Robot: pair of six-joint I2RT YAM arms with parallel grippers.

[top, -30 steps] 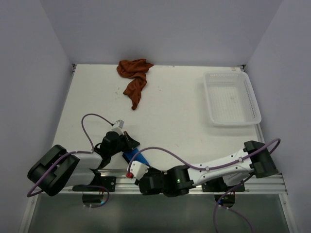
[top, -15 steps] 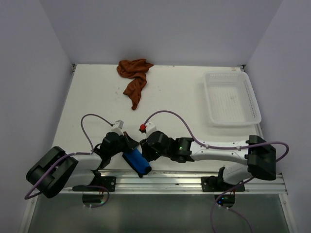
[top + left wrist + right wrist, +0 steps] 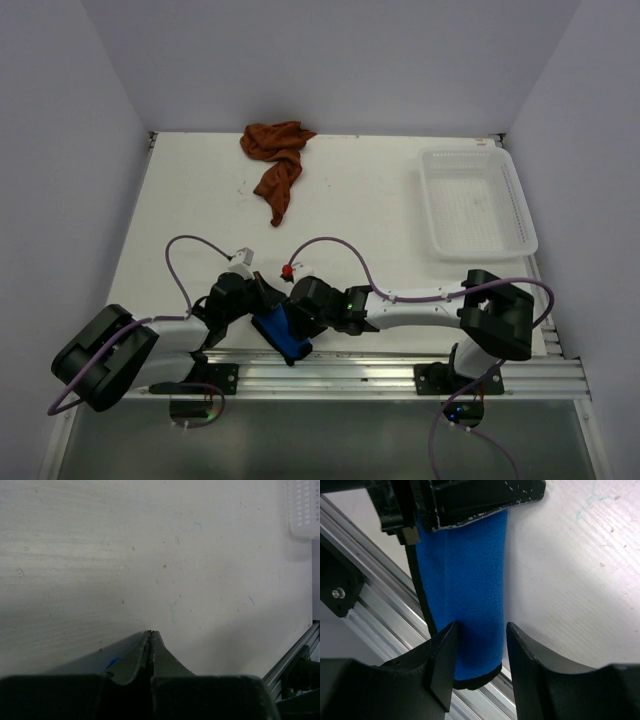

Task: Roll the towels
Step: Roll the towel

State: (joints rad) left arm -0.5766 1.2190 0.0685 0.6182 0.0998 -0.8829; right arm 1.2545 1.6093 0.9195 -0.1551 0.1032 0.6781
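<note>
The blue towel (image 3: 282, 336) lies rolled up at the table's near edge, partly over the rail; in the right wrist view (image 3: 465, 580) it fills the middle. My right gripper (image 3: 300, 318) is open, and its fingertips (image 3: 481, 627) straddle the roll's near end. My left gripper (image 3: 262, 298) is shut, with nothing visible between its tips (image 3: 151, 633); its fingers (image 3: 470, 500) rest across the roll's far end. A sliver of blue (image 3: 112, 662) shows beside it. The rust-brown towel (image 3: 276, 166) lies crumpled at the table's far edge.
A white mesh basket (image 3: 512, 205) stands at the far right; its corner shows in the left wrist view (image 3: 302, 505). The aluminium rail (image 3: 400, 366) runs along the near edge, directly under the roll's end (image 3: 370, 615).
My right arm has swung from the near rail out over the table and back onto the blue roll, which its open jaws now straddle. The left gripper stayed at the roll.
</note>
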